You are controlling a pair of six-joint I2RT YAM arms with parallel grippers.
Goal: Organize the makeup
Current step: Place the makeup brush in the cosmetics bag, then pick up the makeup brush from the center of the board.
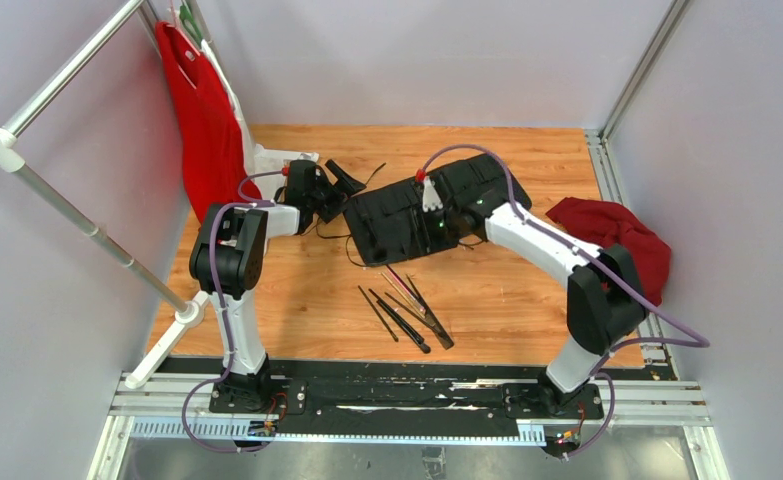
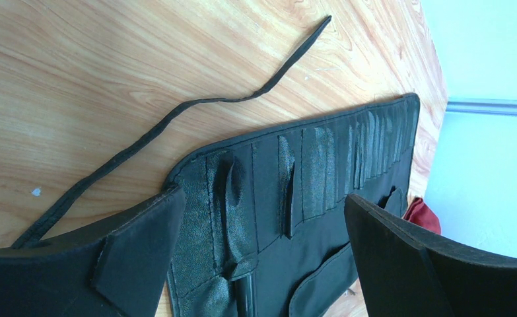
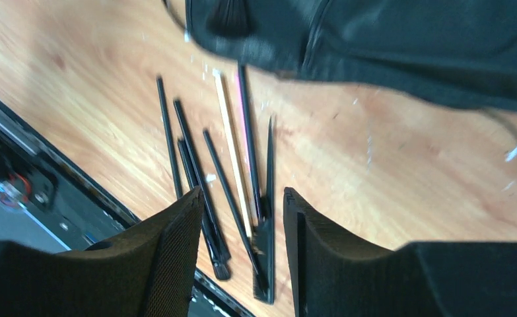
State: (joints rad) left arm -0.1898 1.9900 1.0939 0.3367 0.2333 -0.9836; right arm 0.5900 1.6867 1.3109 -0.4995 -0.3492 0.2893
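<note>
Your wooden tabletop [image 1: 527,300] carries the thin, mostly black makeup brushes [image 1: 407,312] loose nearest you, with the black fabric slotted roll [image 1: 407,215] beyond. The left pincer [image 2: 265,198] and right pincer [image 3: 242,195] both gape, empty. The brushes lie bunched, so you risk pinching two.

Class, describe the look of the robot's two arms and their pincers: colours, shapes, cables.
The left arm and right arm have white links, bulky black joints and black bases. A purple cable loops along each, with a red plug near the wrist. The left pincer and right pincer each have two broad, black, wedge-shaped fingers.
</note>
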